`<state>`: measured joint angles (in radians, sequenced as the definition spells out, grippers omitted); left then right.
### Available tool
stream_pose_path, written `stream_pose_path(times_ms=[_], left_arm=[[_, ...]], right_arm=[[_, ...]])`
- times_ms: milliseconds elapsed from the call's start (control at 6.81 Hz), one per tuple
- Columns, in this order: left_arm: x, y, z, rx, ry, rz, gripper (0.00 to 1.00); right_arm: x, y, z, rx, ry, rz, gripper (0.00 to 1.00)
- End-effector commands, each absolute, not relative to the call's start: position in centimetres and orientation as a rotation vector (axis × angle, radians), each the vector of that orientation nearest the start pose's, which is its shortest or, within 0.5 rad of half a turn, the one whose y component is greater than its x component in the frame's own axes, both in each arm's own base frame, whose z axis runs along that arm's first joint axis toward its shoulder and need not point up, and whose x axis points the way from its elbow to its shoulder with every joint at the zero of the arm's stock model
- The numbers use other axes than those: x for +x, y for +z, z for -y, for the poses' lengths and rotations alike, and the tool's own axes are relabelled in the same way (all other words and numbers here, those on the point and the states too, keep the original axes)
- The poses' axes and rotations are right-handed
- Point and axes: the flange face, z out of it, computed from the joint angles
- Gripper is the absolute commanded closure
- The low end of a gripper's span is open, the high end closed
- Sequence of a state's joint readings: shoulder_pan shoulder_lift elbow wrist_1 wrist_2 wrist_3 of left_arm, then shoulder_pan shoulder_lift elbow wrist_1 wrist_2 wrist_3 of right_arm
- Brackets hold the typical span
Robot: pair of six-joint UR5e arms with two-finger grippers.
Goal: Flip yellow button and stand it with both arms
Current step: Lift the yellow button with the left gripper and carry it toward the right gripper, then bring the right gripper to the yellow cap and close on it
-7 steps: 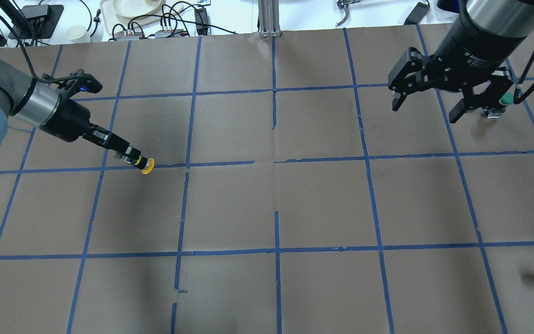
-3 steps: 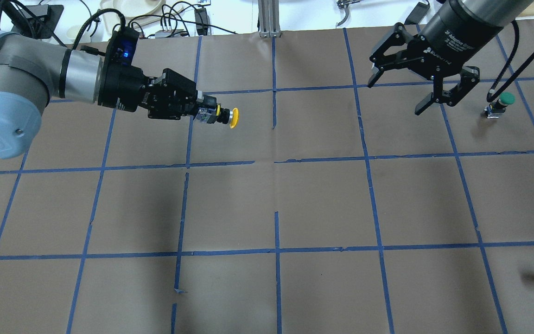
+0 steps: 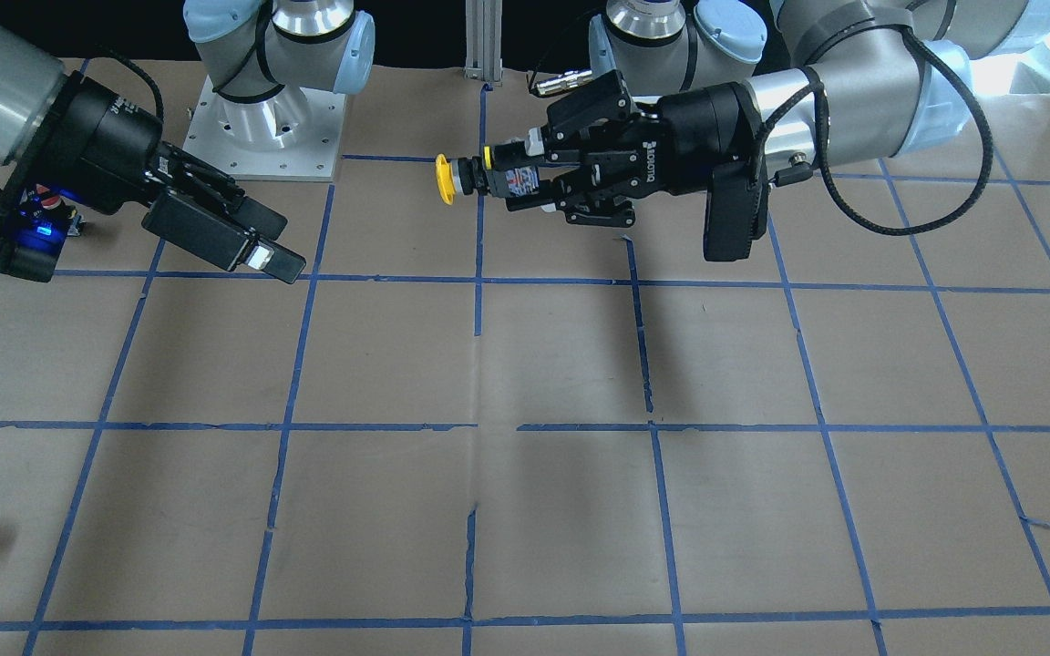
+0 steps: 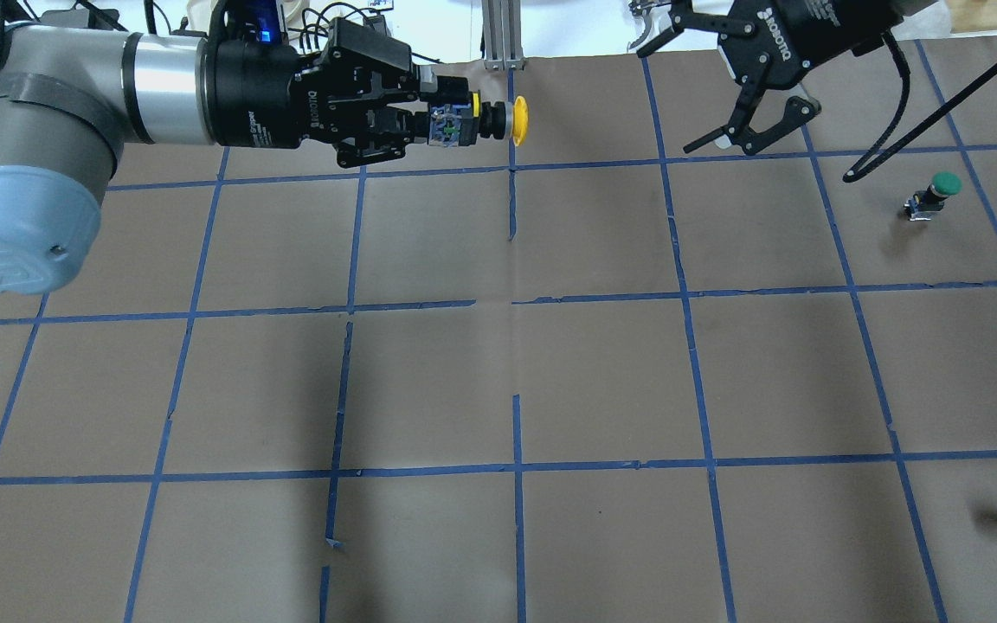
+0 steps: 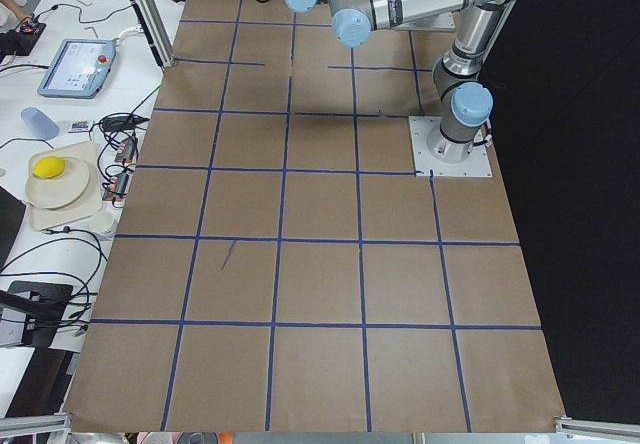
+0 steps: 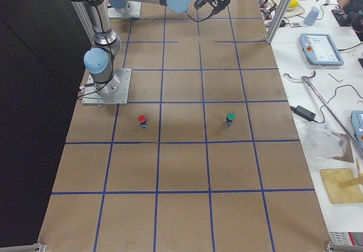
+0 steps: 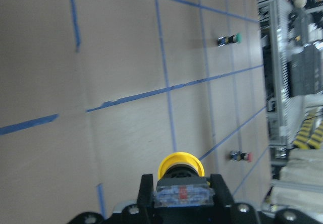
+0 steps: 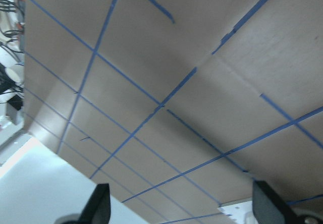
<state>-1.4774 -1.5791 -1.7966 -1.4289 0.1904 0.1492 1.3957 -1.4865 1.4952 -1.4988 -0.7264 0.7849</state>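
The worktop (image 4: 602,372) is covered in matt brown paper, faintly creased, gridded with blue tape (image 4: 689,294) that is ragged in places. The yellow button (image 4: 518,118) has a smooth, glossy plastic cap. Next to the button, the left claw (image 4: 434,127) is matt black, and the left arm (image 4: 161,78) is brushed silver metal with satin light-blue caps.

From my remote console, I read ROBOTIQ in white on the body of the left gripper (image 4: 442,121) and, upside down, on the right gripper (image 4: 689,78); a blue joint cap (image 4: 5,234) of the left arm (image 4: 57,82) bore a UR logo.
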Motion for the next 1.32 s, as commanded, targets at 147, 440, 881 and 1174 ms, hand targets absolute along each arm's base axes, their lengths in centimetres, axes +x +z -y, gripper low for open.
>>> stream_pose_path(times_ms=[147,440,881,1174], left_arm=[[-19.3,48.2,49.6,0.019,0.100,1.627,0.95],[-19.4,47.5,49.9,0.021,0.095,1.623,0.95],[-19.4,47.6,49.8,0.016,0.100,1.625,0.95],[-19.3,47.7,49.8,0.015,0.104,1.625,0.95]], right_arm=[[13.0,53.7,54.6,1.218,0.528,-1.772,0.00],[16.7,54.4,53.0,1.231,0.601,-1.772,0.00],[17.9,54.1,52.1,1.292,0.671,-1.745,0.00],[19.4,53.8,51.5,1.305,0.713,-1.748,0.00]])
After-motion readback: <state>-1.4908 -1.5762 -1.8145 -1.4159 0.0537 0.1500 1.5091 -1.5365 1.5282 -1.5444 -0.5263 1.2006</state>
